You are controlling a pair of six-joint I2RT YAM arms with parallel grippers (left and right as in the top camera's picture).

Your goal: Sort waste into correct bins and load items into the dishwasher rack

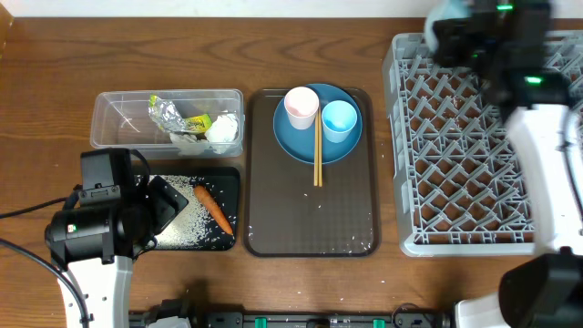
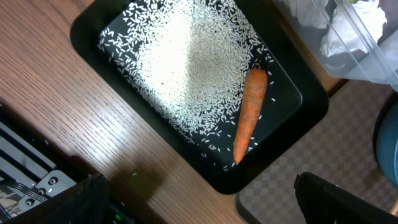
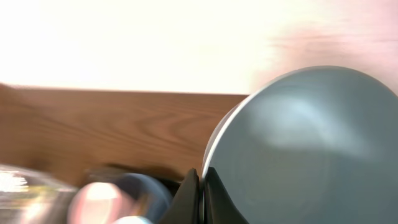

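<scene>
Rack loading: right pincer (image 3: pixel 203 183) pinches pale-blue round bowl (image 3: pixel 298 143) by its rim over grey pegged plastic rack (image 1: pixel 455 173); left pincer (image 2: pixel 205 202) spread. Next: seat bowl upright in rack, release.

Rice (image 2: pixel 180 68) and carrot (image 2: pixel 250 115) lay in tray (image 2: pixel 221 182) just ahead of left fingers (image 2: pixel 339 199), tub (image 2: pixel 379 68) beyond it to their right, cups (image 1: pixel 301 107) and chopsticks (image 1: pixel 317 150) sat on plate (image 1: pixel 296 146) on serving tray (image 1: pixel 310 219) between tub and rack (image 1: pixel 455 164), rim of bowl (image 3: pixel 311 143) stood between right fingers (image 3: pixel 189 199) over rack's far edge
</scene>
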